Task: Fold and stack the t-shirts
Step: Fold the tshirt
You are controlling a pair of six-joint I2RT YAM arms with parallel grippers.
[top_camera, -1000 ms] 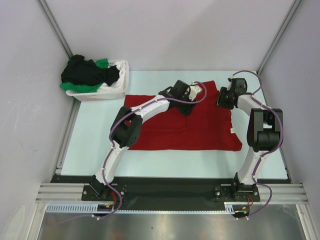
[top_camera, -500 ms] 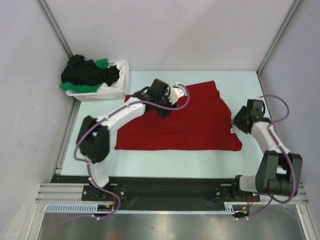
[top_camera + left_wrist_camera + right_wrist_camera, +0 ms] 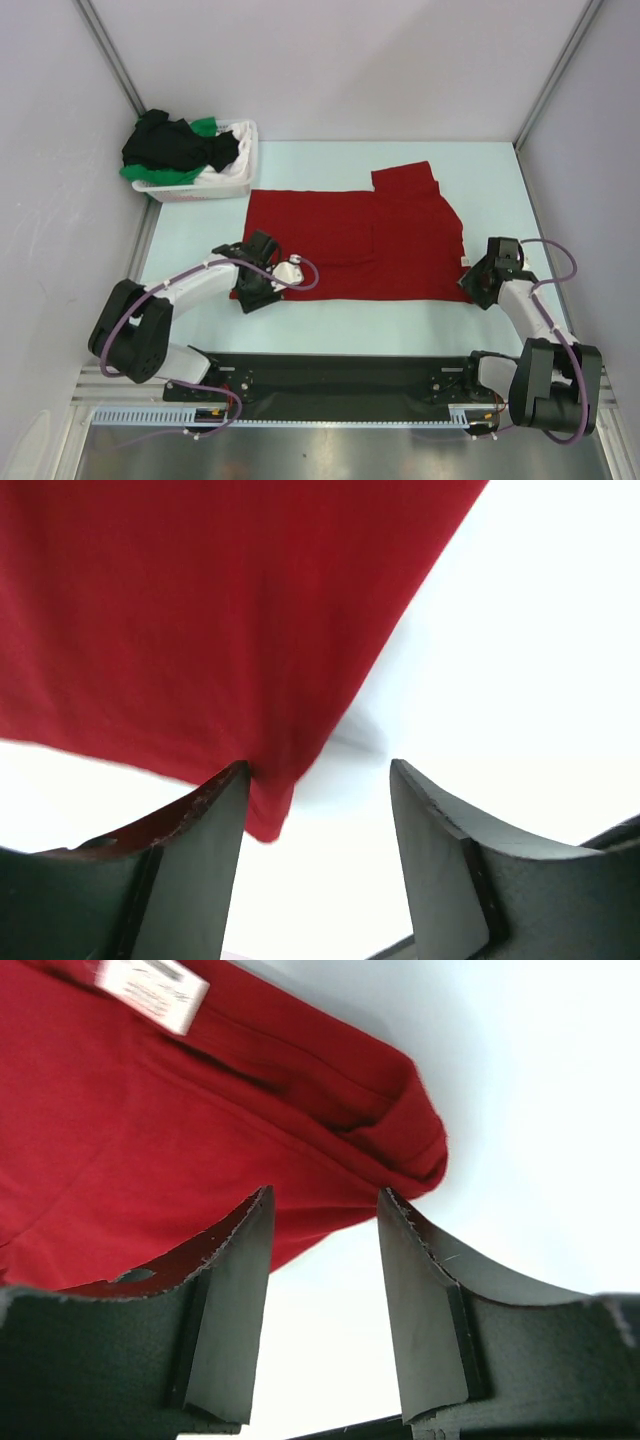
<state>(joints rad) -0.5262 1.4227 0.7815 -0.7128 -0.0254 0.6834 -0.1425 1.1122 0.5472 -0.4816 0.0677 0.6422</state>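
Observation:
A bright red t-shirt [image 3: 355, 235] lies spread flat on the table, one sleeve pointing to the back. Its pale label [image 3: 465, 261] sticks out at the right edge and shows in the right wrist view [image 3: 152, 992]. My left gripper [image 3: 246, 296] is open at the shirt's near left corner [image 3: 268, 815], the corner just inside its left finger. My right gripper [image 3: 472, 284] is open at the shirt's near right corner [image 3: 420, 1150]. Black t-shirts [image 3: 175, 145] and a green t-shirt [image 3: 204, 127] lie heaped in the basket.
A white plastic laundry basket [image 3: 236, 178] stands at the back left of the table. Grey walls with metal posts close in the left, back and right sides. A black base rail [image 3: 340, 375] runs along the near edge.
Both arms have pulled back from the shirt's far part to its near corners. The left gripper moved near-left, the right gripper moved nearer. The shirt now lies uncovered.

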